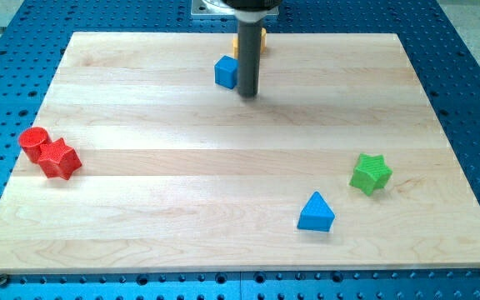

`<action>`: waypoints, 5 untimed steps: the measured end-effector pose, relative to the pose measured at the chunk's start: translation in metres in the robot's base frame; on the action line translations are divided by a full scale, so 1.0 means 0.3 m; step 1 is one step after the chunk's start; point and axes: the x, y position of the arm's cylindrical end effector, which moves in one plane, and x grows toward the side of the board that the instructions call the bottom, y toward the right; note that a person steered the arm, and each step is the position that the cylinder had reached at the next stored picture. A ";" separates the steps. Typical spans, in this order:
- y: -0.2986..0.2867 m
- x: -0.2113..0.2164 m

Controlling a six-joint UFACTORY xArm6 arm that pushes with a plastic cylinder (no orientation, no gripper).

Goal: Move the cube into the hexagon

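Note:
A blue cube [226, 72] sits near the top middle of the wooden board [240, 150]. My tip [248, 93] rests on the board just to the cube's right and slightly below it, close to touching it. A yellow-orange block [262, 40] shows behind the rod at the board's top edge; it is mostly hidden, so I cannot make out its shape.
A red cylinder [33, 142] and a red star [58, 158] touch each other at the view's left. A green star [371, 173] stands at the right. A blue triangular block [316, 212] lies at the lower right. A blue perforated table surrounds the board.

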 end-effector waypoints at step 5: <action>-0.167 -0.109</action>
